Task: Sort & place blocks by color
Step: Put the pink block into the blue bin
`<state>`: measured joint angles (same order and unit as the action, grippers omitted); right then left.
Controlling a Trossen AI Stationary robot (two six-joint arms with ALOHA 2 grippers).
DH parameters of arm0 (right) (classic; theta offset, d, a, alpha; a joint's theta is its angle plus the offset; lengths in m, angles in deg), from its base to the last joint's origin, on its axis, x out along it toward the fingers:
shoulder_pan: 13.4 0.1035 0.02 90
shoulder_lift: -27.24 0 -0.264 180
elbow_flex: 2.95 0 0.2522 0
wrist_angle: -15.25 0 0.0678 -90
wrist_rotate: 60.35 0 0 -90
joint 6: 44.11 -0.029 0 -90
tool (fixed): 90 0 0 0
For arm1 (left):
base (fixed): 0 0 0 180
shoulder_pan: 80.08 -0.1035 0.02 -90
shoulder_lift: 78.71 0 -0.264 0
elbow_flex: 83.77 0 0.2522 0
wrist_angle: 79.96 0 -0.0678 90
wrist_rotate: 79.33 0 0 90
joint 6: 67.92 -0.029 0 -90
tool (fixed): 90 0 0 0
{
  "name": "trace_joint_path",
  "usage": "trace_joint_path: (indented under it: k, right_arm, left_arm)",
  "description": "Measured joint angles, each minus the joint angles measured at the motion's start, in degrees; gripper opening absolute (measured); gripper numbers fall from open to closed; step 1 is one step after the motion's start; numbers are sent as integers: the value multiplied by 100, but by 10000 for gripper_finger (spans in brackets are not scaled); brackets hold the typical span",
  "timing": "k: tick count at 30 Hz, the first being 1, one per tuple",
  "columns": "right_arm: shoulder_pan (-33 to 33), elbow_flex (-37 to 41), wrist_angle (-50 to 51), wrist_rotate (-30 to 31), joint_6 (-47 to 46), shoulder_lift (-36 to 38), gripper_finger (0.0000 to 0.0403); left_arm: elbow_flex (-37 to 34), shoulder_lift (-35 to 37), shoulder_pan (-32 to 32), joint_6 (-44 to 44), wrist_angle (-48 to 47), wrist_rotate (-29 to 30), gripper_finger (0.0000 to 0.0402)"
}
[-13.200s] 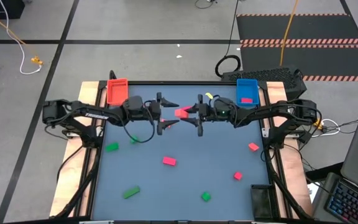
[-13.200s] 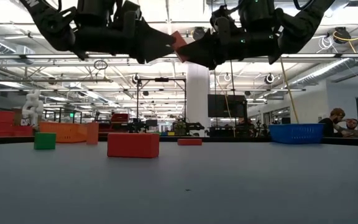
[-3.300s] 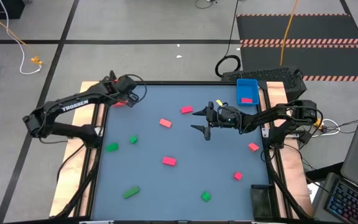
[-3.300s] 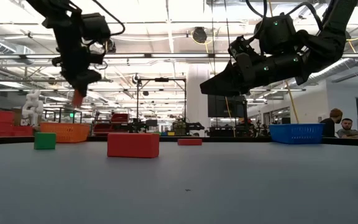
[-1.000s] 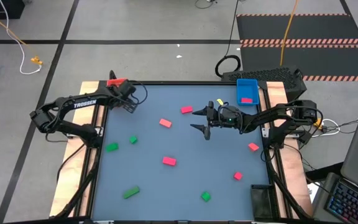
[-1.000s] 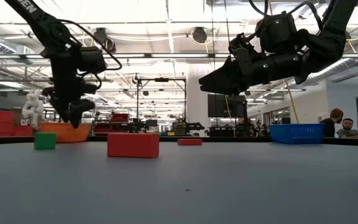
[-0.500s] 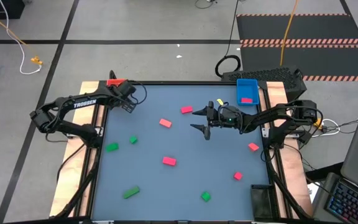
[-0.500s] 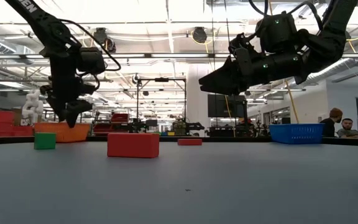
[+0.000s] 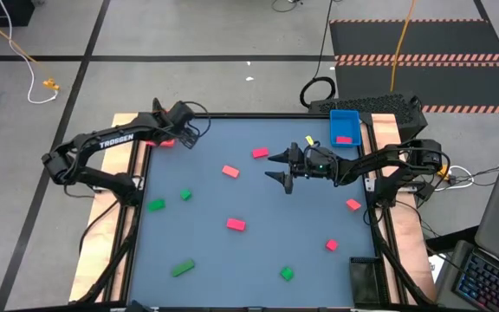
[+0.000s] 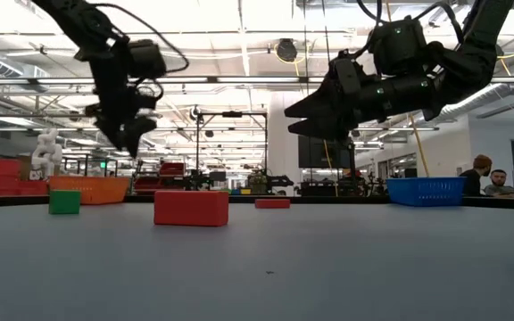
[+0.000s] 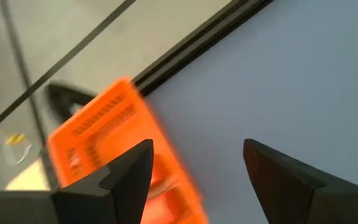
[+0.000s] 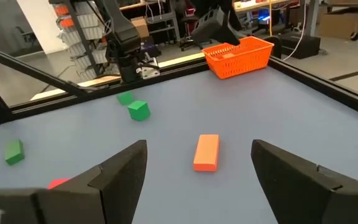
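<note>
Salmon-red blocks [image 9: 230, 171] [image 9: 259, 153] [image 9: 353, 204], a pink block [image 9: 236, 224] and green blocks [image 9: 155, 205] [image 9: 185, 195] [image 9: 182, 268] lie flat and scattered on the grey table. My left gripper [image 9: 187, 137] hangs open and empty above the table's far left corner, beside the red tray [image 11: 98, 146]. My right gripper [image 9: 275, 166] is held level above the table's middle, open and empty. It points toward the left edge, and a salmon bar [image 12: 206, 152] lies on the table ahead of it.
A blue tray [image 9: 344, 121] with a pink block [image 9: 344, 139] in it stands at the far right. A dark tray [image 9: 364, 279] sits at the near right corner. A small yellow piece [image 9: 307, 139] is fixed on my right gripper. People sit in the room beyond the table.
My left gripper has risen from low over the red tray and drifted toward the table's far edge, staying open and empty. My right gripper has rolled slightly about its own pointing line without shifting place. No block has moved.
</note>
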<state>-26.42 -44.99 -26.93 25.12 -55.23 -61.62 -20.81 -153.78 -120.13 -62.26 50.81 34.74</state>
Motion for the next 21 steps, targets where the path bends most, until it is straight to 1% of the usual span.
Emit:
trace_joint_path:
  k: [4,8,13,18,21]
  right_arm:
    - [0,0,2,17,-14,0,281]
    - [0,0,1,37,-69,0,281]
    - [-2,0,4,475,-188,0,281]
    - [0,0,-30,918,-174,0,281]
    - [-5,0,-37,1099,-291,0,281]
  left_arm:
    - [113,2,372,-260,377,-692,250]
    - [115,2,786,-301,765,-1045,250]
    - [117,6,1246,-300,1064,-1145,250]
    - [116,150,1554,-250,1027,-1143,250]
    - [117,227,1792,-272,1065,-1259,250]
